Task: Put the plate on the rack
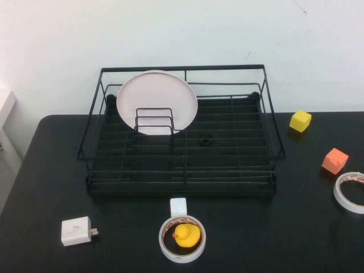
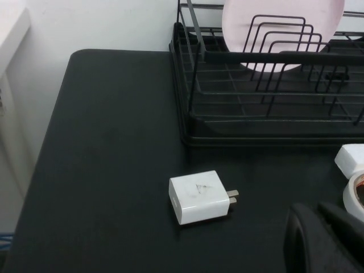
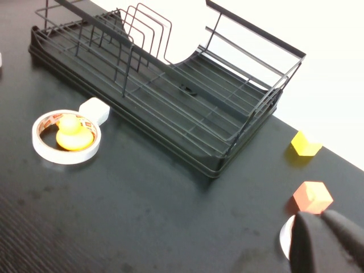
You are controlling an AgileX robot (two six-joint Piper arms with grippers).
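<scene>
The pale pink plate (image 1: 156,96) stands upright in the back left part of the black wire rack (image 1: 182,187), leaning against the upright wire dividers (image 1: 154,120). In the left wrist view the plate (image 2: 330,17) shows behind the dividers inside the rack (image 2: 256,136). My left gripper (image 2: 314,209) is shut and empty, low over the table in front of the rack's left end, near a white charger. My right gripper (image 3: 319,217) is shut and empty, held up nearer the front than the tape ring at the right. Neither gripper shows in the high view.
A white charger (image 1: 75,231) lies front left. A tape roll (image 1: 182,239) with a yellow duck (image 1: 186,234) inside and a small white block (image 1: 178,206) sit before the rack. A yellow cube (image 1: 300,120), an orange cube (image 1: 334,160) and another tape roll (image 1: 350,191) lie at the right.
</scene>
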